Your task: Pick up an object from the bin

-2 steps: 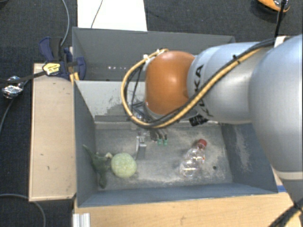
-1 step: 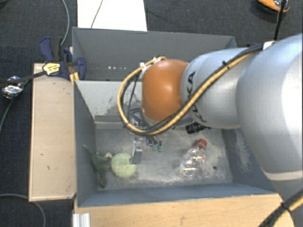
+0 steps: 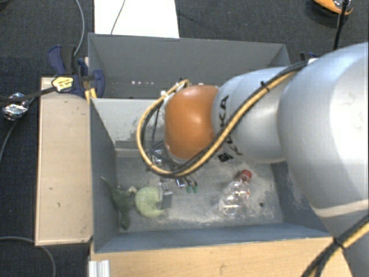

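Observation:
My gripper hangs below the orange wrist cover at the front left of the bin. Its tip is at the right edge of a pale green round soft thing lying on the bin floor. Whether it touches that thing I cannot tell. Just left of the round thing lies a dark green toy lizard, stretched along the left wall. A clear plastic bottle with a red cap lies on its side to the gripper's right, well apart from it.
The arm and its orange cover with looped cables hide the middle and back of the bin floor. The bin's left and front walls stand close to the green things.

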Available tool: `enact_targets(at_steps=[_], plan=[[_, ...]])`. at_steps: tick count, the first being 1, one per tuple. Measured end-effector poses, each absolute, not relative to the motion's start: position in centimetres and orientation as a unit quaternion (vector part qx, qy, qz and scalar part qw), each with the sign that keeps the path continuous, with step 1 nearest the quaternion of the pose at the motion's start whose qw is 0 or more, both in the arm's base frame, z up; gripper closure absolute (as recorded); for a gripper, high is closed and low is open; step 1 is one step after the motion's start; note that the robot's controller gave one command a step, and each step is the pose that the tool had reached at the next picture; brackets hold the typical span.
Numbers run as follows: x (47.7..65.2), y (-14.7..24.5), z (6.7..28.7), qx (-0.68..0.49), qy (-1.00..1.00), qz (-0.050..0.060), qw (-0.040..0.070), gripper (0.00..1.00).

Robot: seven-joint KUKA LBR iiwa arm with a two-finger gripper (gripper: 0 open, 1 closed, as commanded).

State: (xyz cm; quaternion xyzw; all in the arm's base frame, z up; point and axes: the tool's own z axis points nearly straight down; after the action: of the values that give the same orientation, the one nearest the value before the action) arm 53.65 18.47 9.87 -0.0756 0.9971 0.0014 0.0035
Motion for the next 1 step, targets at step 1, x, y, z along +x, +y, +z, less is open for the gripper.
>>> enact_targets(at_steps=[1], plan=[[53.44, 20.82, 7.30, -0.170, 0.985, 0.001, 0.003, 1.00]])
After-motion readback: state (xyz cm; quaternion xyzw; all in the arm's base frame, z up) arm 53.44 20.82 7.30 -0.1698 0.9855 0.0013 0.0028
